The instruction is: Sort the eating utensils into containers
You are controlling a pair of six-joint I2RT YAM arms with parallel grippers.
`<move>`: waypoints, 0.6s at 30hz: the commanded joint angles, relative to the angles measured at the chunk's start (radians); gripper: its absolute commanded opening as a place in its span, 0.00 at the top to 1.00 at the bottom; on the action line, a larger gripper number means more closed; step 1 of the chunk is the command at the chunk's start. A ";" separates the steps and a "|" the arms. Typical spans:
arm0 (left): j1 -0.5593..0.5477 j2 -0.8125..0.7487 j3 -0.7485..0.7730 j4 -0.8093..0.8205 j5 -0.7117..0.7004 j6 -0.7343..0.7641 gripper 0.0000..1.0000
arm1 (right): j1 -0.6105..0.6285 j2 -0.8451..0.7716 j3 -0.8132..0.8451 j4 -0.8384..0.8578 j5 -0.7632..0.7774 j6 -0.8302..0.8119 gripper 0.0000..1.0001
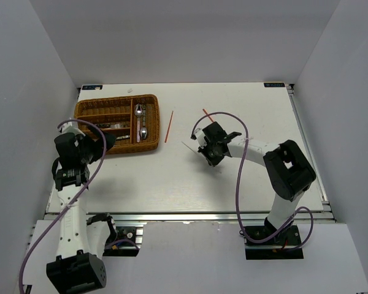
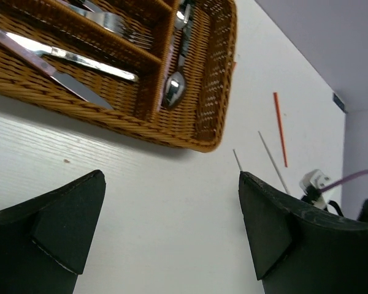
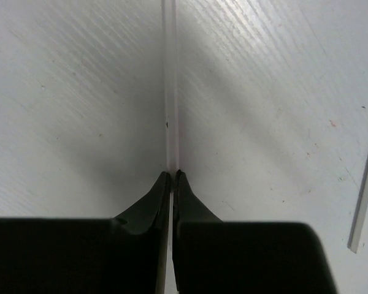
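My right gripper (image 1: 207,151) (image 3: 172,173) is shut on a thin white chopstick (image 3: 170,79) that lies on the table and runs straight ahead from the fingertips. A second white chopstick (image 3: 366,184) lies to its right. One red-orange chopstick rests on the table between the gripper and the brown wicker tray (image 1: 116,98) (image 2: 202,142), and another lies beyond the gripper. The tray's compartments hold spoons (image 1: 143,131) (image 2: 173,89), forks (image 2: 119,26) and a knife (image 2: 73,89). My left gripper (image 1: 103,143) (image 2: 172,180) hovers open and holds nothing, by the tray's near side.
White walls enclose the table on three sides. A purple cable (image 1: 239,159) loops over the right arm, and another (image 1: 89,177) hangs round the left arm. The aluminium rail (image 1: 184,215) marks the table's near edge.
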State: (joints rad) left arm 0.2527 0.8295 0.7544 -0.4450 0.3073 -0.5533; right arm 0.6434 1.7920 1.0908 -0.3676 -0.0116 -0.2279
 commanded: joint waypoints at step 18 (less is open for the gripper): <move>-0.601 0.000 -0.115 0.498 0.087 -0.214 0.02 | 0.074 -0.418 -0.137 0.509 -0.476 0.733 1.00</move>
State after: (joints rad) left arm -0.2901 0.8135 0.6109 -0.0246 0.4713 -0.7856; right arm 0.6903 1.3849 0.9485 -0.0097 -0.3962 0.3599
